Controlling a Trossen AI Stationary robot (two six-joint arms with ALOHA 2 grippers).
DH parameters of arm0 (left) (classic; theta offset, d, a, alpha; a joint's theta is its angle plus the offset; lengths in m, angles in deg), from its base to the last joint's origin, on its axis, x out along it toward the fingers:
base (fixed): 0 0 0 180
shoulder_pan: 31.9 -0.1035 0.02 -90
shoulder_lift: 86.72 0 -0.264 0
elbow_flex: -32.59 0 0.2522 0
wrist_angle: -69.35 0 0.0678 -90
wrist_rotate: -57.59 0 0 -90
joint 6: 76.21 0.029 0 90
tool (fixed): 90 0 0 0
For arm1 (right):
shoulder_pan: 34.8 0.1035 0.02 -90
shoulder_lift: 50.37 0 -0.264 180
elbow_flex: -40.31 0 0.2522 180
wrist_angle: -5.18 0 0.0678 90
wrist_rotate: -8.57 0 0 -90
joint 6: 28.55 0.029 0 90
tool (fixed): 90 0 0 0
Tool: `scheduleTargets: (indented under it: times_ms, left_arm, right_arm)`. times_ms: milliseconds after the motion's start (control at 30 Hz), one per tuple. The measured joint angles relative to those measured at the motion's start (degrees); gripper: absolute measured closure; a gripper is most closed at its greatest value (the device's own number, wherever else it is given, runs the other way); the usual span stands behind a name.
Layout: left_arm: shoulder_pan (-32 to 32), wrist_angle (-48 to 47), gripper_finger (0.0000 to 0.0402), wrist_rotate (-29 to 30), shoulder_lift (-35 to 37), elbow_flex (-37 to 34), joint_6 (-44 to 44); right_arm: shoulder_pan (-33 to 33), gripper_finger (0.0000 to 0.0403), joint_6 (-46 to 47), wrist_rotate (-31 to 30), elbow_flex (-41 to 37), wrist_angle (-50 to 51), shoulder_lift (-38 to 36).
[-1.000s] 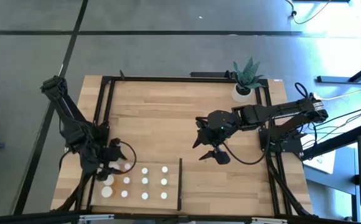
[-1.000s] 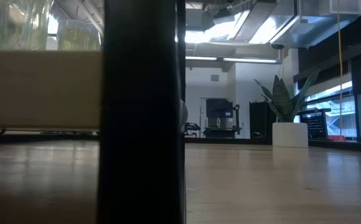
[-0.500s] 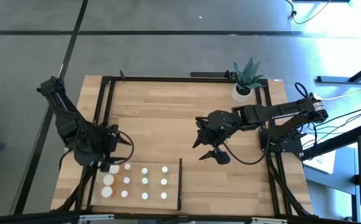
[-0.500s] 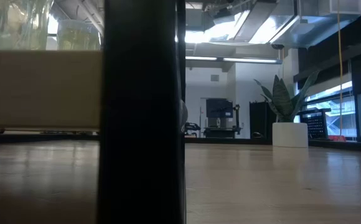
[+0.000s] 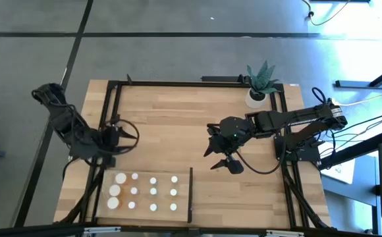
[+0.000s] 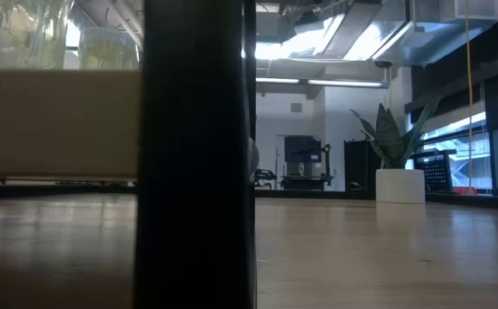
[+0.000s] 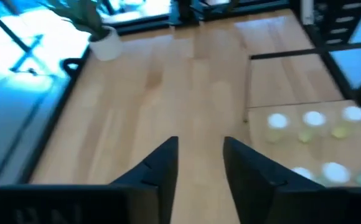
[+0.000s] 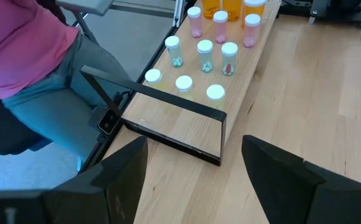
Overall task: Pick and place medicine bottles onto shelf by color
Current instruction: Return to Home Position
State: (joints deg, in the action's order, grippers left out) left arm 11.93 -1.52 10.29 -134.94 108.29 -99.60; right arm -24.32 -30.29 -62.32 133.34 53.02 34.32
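Twelve medicine bottles [image 5: 153,192] stood on the shelf [image 5: 182,199] in a three-by-four grid, round white caps up. The three at the end away from the black strip [image 5: 190,195] were bigger. In the right wrist view the bottles [image 8: 204,55] had smooth, see-through plastic bodies: orange farthest from the strip [image 8: 168,99], pink next, then two rows with a greenish tint. The shelf [image 8: 264,43] was flat pale planks, and the strip was a thin, matte upright.

The left gripper [image 5: 114,138] hung over bare tabletop [image 5: 171,125] just past the shelf, near the left black rails [image 5: 105,118]. Its dark wedge-shaped fingers [image 7: 162,168] were parted narrowly, with nothing between them. The right gripper [image 5: 218,157] sat mid-table, right of the strip. Its fingers [image 8: 121,174] were spread wide and it held nothing.

A potted plant [image 5: 257,97] with spiky leaves in a white pot stood at the far right corner. A person [image 8: 25,50] in a pink top sat beyond the table edge.

In the low view a wide black upright [image 6: 197,154] stood left of centre. The shelf's pale edge [image 6: 56,124] and blurry bottles above it showed.
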Motion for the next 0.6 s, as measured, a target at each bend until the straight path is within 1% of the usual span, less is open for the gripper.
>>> scheduleTargets:
  times_ms: [233, 367, 433, 500, 600]
  left_arm:
    - [-2.55, -4.52, 0.0340, 3.97, 4.05, 0.17, 4.34]
    - [-3.67, -7.20, 0.0375, 5.24, 7.40, 0.17, 4.59]
    - [-3.93, -8.95, 0.0392, 5.44, 9.40, 0.17, 4.57]
    - [-3.99, -10.23, 0.0399, 5.61, 11.57, 0.15, 4.53]
    - [-3.97, -10.41, 0.0395, 5.64, 14.74, 0.15, 4.54]
  right_arm:
    - [0.05, 0.0140, 0.07, 0.00, 0.00, -0.54, 0.00]
    - [0.24, 0.0140, 0.12, 0.00, 0.00, -0.76, 0.00]
    - [0.24, 0.0140, 1.55, -0.45, 0.00, -1.64, 0.00]
    - [0.24, 0.0140, 4.59, -1.93, 0.00, -2.80, 0.00]
    - [0.24, 0.0140, 10.34, -4.33, 0.00, -3.78, 0.00]
